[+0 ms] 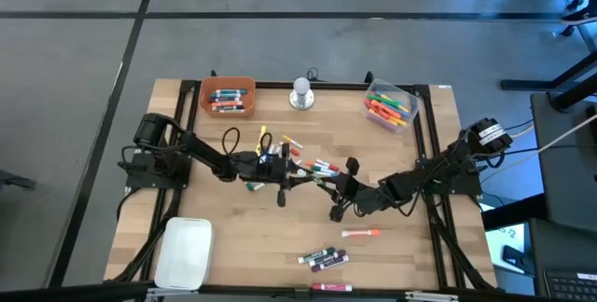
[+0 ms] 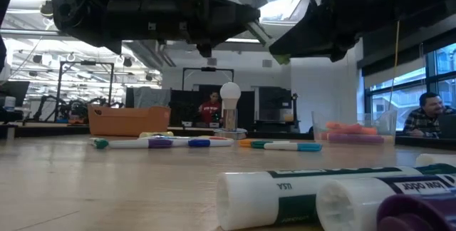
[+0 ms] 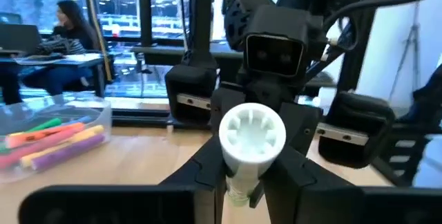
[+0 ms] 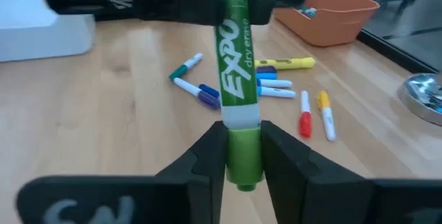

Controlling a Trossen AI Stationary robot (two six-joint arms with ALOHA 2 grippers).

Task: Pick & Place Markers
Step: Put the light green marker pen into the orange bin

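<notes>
Mid-table, above the wood, both grippers clamp one green marker [image 4: 237, 79] — the right gripper [image 4: 238, 156] on its green cap, the left gripper [image 3: 250, 182] on the white butt end.

Overhead downward, table-level across, 2 close wrist views facing; shared wooden table [image 1: 233, 237].

table [image 1: 233, 237]: pale wood, matt grain | marker [image 4: 236, 79]: glossy plastic, green-printed | bin [image 1: 228, 95]: orange plastic | bulb stand's base: shiny metal
</notes>
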